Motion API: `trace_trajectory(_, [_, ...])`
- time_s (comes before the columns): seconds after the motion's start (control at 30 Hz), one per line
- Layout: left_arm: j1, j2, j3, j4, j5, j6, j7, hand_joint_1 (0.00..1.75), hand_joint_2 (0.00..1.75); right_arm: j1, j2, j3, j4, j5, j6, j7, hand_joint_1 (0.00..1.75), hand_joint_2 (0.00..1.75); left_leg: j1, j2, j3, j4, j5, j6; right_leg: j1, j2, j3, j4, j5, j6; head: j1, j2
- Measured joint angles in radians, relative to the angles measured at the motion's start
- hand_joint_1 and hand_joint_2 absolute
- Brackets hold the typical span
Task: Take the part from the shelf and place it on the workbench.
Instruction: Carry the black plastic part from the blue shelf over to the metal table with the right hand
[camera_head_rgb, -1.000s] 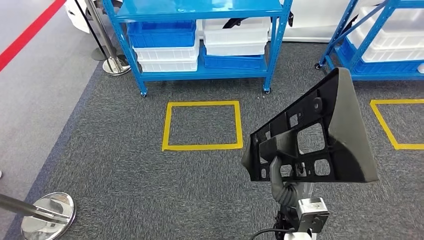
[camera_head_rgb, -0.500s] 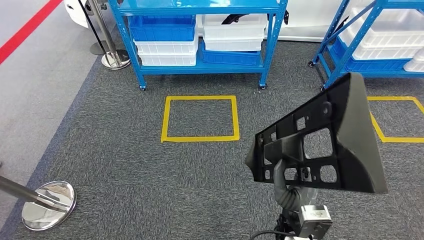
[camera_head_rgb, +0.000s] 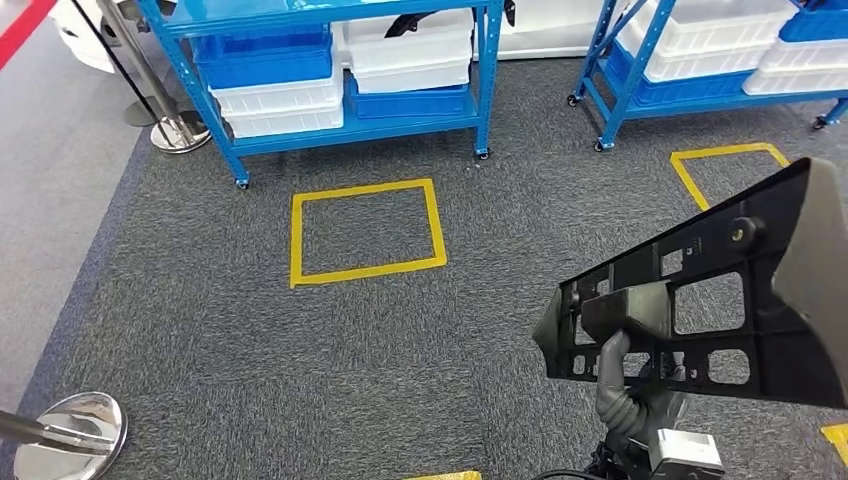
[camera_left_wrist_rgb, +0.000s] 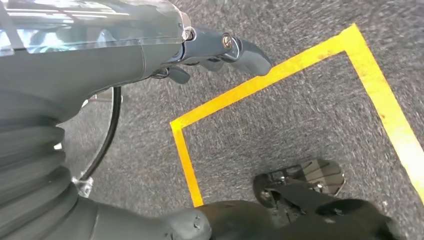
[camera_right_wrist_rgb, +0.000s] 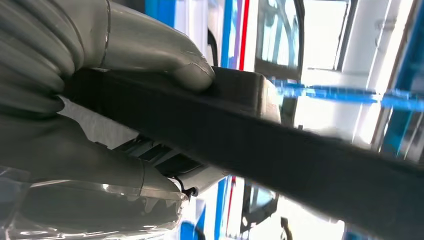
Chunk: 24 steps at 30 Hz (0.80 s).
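Part (camera_head_rgb: 700, 300): black plastic bracket with several cut-out windows, held up off the floor at about 4 o'clock in the head view, its broad flat face running off the right edge. Right hand (camera_head_rgb: 622, 350) grips it from below; grey thumb and dark fingers wrap into the bracket's lower edge near its narrow end. Right wrist view confirms the grip: the grey thumb (camera_right_wrist_rgb: 192, 75) presses on one face of the part's dark edge (camera_right_wrist_rgb: 280, 150), with the rest of the hand against the other side. Left hand (camera_left_wrist_rgb: 220, 50) hangs above the carpet; dark fingers extended and slightly apart, nothing in them. Floor is dark grey carpet (camera_head_rgb: 250, 350). Yellow tape square (camera_head_rgb: 365, 232) lies at roughly 9 to 10 o'clock from the part, well apart from it; a second yellow square (camera_head_rgb: 725, 165) sits at 1 o'clock, partly behind the part. Blue shelf (camera_head_rgb: 330, 70) stands at 11 o'clock beyond the first square, carrying blue and white bins; another blue shelf (camera_head_rgb: 700, 60) at 1 o'clock, also with bins. Chrome stanchion base (camera_head_rgb: 70, 435) at 8 o'clock, a second one (camera_head_rgb: 180, 133) at 10 o'clock beside the left shelf. Left wrist view shows a yellow tape corner (camera_left_wrist_rgb: 180, 125) on carpet.
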Motion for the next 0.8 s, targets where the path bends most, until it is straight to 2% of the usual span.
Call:
trace_trajectory(0.03, [0.001, 0.000, 0.000, 0.000, 0.000, 0.001, 0.001, 0.00, 1.75, 0.000, 0.000, -0.002, -0.003, 0.002, 0.001, 0.000, 1.75, 1.75, 0.002, -0.018, -0.028, 0.066, -0.036, -0.003, 0.000, 0.011, -0.005, 0.000, 0.003, -0.002, -0.001, 0.000])
trace_trajectory(0.07, [0.002, 0.000, 0.001, 0.000, 0.000, 0.001, 0.001, 0.00, 1.75, 0.002, 0.000, -0.004, -0.004, 0.003, 0.001, 0.002, 1.75, 1.75, 0.003, -0.026, -0.056, 0.130, -0.063, -0.005, 0.001, 0.023, -0.009, 0.001, 0.006, -0.003, -0.001, 0.000])
trace_trajectory(0.1, [0.003, 0.000, 0.001, 0.000, -0.001, 0.002, 0.002, 0.00, 1.75, 0.003, 0.000, -0.007, -0.004, 0.004, 0.002, 0.003, 1.75, 1.75, 0.004, -0.029, -0.073, 0.170, -0.073, -0.005, 0.001, 0.036, -0.012, 0.002, 0.008, -0.003, -0.001, 0.000])
trace_trajectory(0.13, [0.004, 0.000, 0.001, 0.000, -0.001, 0.002, 0.002, 0.00, 1.75, 0.006, 0.000, -0.010, -0.005, 0.004, 0.002, 0.005, 1.75, 1.75, 0.004, -0.031, -0.074, 0.174, -0.062, -0.003, 0.002, 0.050, -0.014, 0.002, 0.010, -0.002, -0.001, 0.000])
trace_trajectory(0.17, [0.004, 0.000, 0.001, 0.000, -0.001, 0.002, 0.001, 0.00, 1.75, 0.008, 0.000, -0.012, -0.005, 0.004, 0.002, 0.006, 1.75, 1.75, 0.004, -0.035, -0.055, 0.136, -0.032, 0.001, 0.003, 0.063, -0.014, 0.003, 0.012, 0.000, -0.001, 0.000])
trace_trajectory(0.2, [0.005, 0.000, 0.001, 0.000, -0.002, 0.001, 0.001, 0.00, 1.75, 0.009, 0.000, -0.014, -0.007, 0.004, 0.002, 0.007, 1.75, 1.75, 0.004, -0.047, -0.023, 0.067, 0.009, 0.007, 0.003, 0.077, -0.014, 0.003, 0.014, 0.003, -0.001, 0.000])
trace_trajectory(0.27, [0.007, 0.001, 0.001, 0.000, -0.003, -0.001, -0.001, 0.00, 1.75, 0.010, 0.000, -0.017, -0.010, 0.004, 0.002, 0.007, 1.75, 1.75, 0.004, -0.100, 0.035, -0.062, 0.061, 0.023, 0.002, 0.100, -0.018, 0.004, 0.019, 0.010, 0.001, 0.000])
trace_trajectory(0.3, [0.007, 0.002, 0.001, 0.000, -0.003, -0.002, -0.003, 0.00, 1.75, 0.011, 0.000, -0.019, -0.011, 0.004, 0.002, 0.008, 1.75, 1.75, 0.002, -0.120, 0.047, -0.096, 0.070, 0.028, 0.000, 0.110, -0.022, 0.004, 0.023, 0.016, 0.002, 0.000])
trace_trajectory(0.33, [0.007, 0.002, 0.001, 0.000, -0.004, -0.003, -0.005, 0.00, 1.75, 0.012, 0.000, -0.022, -0.012, 0.004, 0.003, 0.008, 1.75, 1.75, 0.000, -0.128, 0.049, -0.107, 0.068, 0.032, -0.004, 0.120, -0.027, 0.003, 0.028, 0.023, 0.002, 0.000])
trace_trajectory(0.4, [0.006, -0.001, 0.001, 0.000, -0.006, -0.004, -0.008, 0.00, 1.75, 0.017, 0.000, -0.029, -0.015, 0.004, 0.003, 0.009, 1.75, 1.75, 0.000, -0.104, 0.052, -0.119, 0.078, 0.038, -0.007, 0.137, -0.032, -0.002, 0.036, 0.038, 0.001, 0.000])
trace_trajectory(0.43, [0.006, -0.002, 0.001, 0.000, -0.008, -0.004, -0.010, 0.00, 1.75, 0.020, -0.001, -0.033, -0.018, 0.004, 0.003, 0.009, 1.75, 1.75, 0.003, -0.090, 0.054, -0.128, 0.086, 0.044, -0.005, 0.125, -0.037, 0.004, 0.031, 0.042, 0.003, 0.000])
trace_trajectory(0.47, [0.007, -0.004, 0.001, 0.000, -0.009, -0.004, -0.011, 0.00, 1.75, 0.022, -0.001, -0.037, -0.021, 0.003, 0.004, 0.009, 1.75, 1.75, 0.006, -0.075, 0.056, -0.138, 0.094, 0.050, -0.001, 0.101, -0.050, 0.026, 0.013, 0.045, 0.006, 0.000])
trace_trajectory(0.53, [0.010, -0.005, 0.001, 0.000, -0.012, -0.004, -0.013, 0.00, 1.75, 0.024, -0.001, -0.045, -0.024, 0.000, 0.005, 0.010, 1.75, 1.75, 0.006, -0.045, 0.054, -0.146, 0.101, 0.058, 0.002, 0.039, -0.098, 0.131, -0.055, 0.050, 0.012, 0.000])
trace_trajectory(0.57, [0.011, -0.005, 0.001, 0.000, -0.013, -0.004, -0.013, 0.00, 1.75, 0.025, -0.001, -0.047, -0.025, -0.001, 0.005, 0.010, 1.75, 1.75, 0.005, -0.029, 0.051, -0.146, 0.102, 0.060, 0.000, 0.025, -0.126, 0.195, -0.087, 0.054, 0.014, 0.000])
trace_trajectory(0.6, [0.012, -0.005, 0.001, 0.000, -0.013, -0.004, -0.013, 0.00, 1.75, 0.026, -0.001, -0.050, -0.024, -0.002, 0.006, 0.011, 1.75, 1.75, 0.004, -0.013, 0.049, -0.145, 0.102, 0.060, -0.002, 0.018, -0.145, 0.244, -0.106, 0.059, 0.014, 0.000])
trace_trajectory(0.63, [0.013, -0.005, 0.001, 0.000, -0.015, -0.004, -0.014, 0.00, 1.75, 0.028, -0.001, -0.054, -0.024, -0.004, 0.007, 0.011, 1.75, 1.75, 0.004, 0.002, 0.047, -0.143, 0.102, 0.059, -0.004, 0.014, -0.147, 0.260, -0.107, 0.063, 0.014, 0.000])
trace_trajectory(0.67, [0.013, -0.005, 0.001, 0.000, -0.017, -0.004, -0.014, 0.00, 1.75, 0.030, -0.001, -0.059, -0.024, -0.005, 0.009, 0.011, 1.75, 1.75, 0.004, 0.016, 0.045, -0.141, 0.100, 0.057, -0.007, 0.008, -0.128, 0.237, -0.089, 0.067, 0.014, 0.000])
trace_trajectory(0.7, [0.012, -0.006, 0.001, 0.000, -0.018, -0.003, -0.015, 0.00, 1.75, 0.031, -0.001, -0.064, -0.025, -0.006, 0.013, 0.011, 1.75, 1.75, 0.005, 0.029, 0.044, -0.136, 0.098, 0.054, -0.009, -0.003, -0.092, 0.181, -0.062, 0.069, 0.014, 0.000])
trace_trajectory(0.73, [0.012, -0.006, 0.001, 0.000, -0.020, -0.002, -0.016, 0.00, 1.75, 0.033, -0.001, -0.068, -0.025, -0.005, 0.016, 0.009, 1.75, 1.75, 0.004, 0.040, 0.043, -0.129, 0.093, 0.048, -0.009, -0.024, -0.049, 0.111, -0.037, 0.068, 0.015, 0.000])
trace_trajectory(0.77, [0.012, -0.006, 0.001, 0.000, -0.022, -0.002, -0.017, 0.00, 1.75, 0.034, -0.001, -0.071, -0.027, -0.001, 0.019, 0.008, 1.75, 1.75, 0.002, 0.049, 0.041, -0.121, 0.087, 0.041, -0.008, -0.040, -0.014, 0.052, -0.020, 0.064, 0.014, 0.000])
trace_trajectory(0.8, [0.011, -0.006, 0.001, 0.000, -0.023, -0.001, -0.019, 0.00, 1.75, 0.037, 0.000, -0.073, -0.030, 0.005, 0.021, 0.005, 1.75, 1.75, -0.001, 0.057, 0.039, -0.114, 0.082, 0.034, -0.006, -0.051, 0.006, 0.016, -0.012, 0.057, 0.013, 0.000])
